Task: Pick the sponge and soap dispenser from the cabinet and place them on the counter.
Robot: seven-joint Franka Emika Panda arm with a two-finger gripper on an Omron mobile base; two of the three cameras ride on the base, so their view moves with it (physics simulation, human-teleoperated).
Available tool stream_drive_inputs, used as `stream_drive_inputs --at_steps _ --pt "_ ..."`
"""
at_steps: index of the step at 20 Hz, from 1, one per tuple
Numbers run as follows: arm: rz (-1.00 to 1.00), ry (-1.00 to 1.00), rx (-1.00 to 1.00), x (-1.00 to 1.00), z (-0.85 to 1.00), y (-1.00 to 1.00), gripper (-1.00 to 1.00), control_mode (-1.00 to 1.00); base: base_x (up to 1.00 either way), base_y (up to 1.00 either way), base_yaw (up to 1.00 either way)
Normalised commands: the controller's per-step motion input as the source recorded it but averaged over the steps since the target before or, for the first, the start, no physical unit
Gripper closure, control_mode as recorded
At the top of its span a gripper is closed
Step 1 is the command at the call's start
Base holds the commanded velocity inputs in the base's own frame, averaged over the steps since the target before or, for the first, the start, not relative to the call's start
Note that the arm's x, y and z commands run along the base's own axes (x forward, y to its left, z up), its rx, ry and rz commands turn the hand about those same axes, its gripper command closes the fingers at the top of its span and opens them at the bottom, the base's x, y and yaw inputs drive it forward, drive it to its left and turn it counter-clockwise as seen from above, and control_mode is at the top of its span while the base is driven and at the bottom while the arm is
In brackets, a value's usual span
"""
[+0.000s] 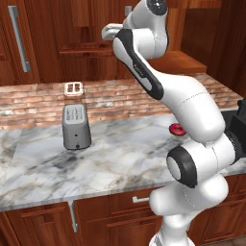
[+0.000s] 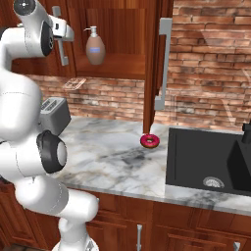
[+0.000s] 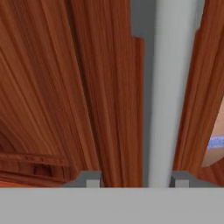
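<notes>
Straddling the left door's grey handle (image 3: pixel 168 87), hand (image 3: pixel 133 179) is part-open, gripping nothing. Soap dispenser (image 2: pixel 95 46) stands on the cabinet (image 2: pixel 125 66) shelf; swinging in could topple it.

You get even, bright, diffuse rendered light, with no clear source. The counter (image 1: pixel 120 153) shows no clear shadows beside the toaster (image 1: pixel 76 126) or under the doughnut (image 2: pixel 149 141). Soft highlights sit on the arm's white shells. Both base views look sharp; your hand view is sharp too, streaky only from the close wood grain.
</notes>
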Motion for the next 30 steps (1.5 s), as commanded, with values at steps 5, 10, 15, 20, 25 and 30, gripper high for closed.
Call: stream_drive_inputs --at_steps 5,10,15,20,25,30 --pt "0.0 0.02 0.0 -0.18 -0.44 0.65 1.0 -1.0 0.0 0.0 0.0" --pt "0.0 0.01 0.01 -0.24 -0.44 0.68 1.0 -1.0 0.0 0.0 0.0" --pt "0.0 0.0 0.0 -0.3 -0.43 0.71 1.0 -1.0 0.0 0.0 0.0" --pt "0.0 0.0 0.0 -0.34 -0.44 0.78 1.0 -1.0 0.0 0.0 0.0" --pt "0.0 0.0 0.0 -0.32 -0.44 0.81 1.0 -1.0 0.0 0.0 0.0" --pt "0.0 0.0 0.0 -0.31 -0.42 0.85 1.0 -1.0 0.0 0.0 0.0"
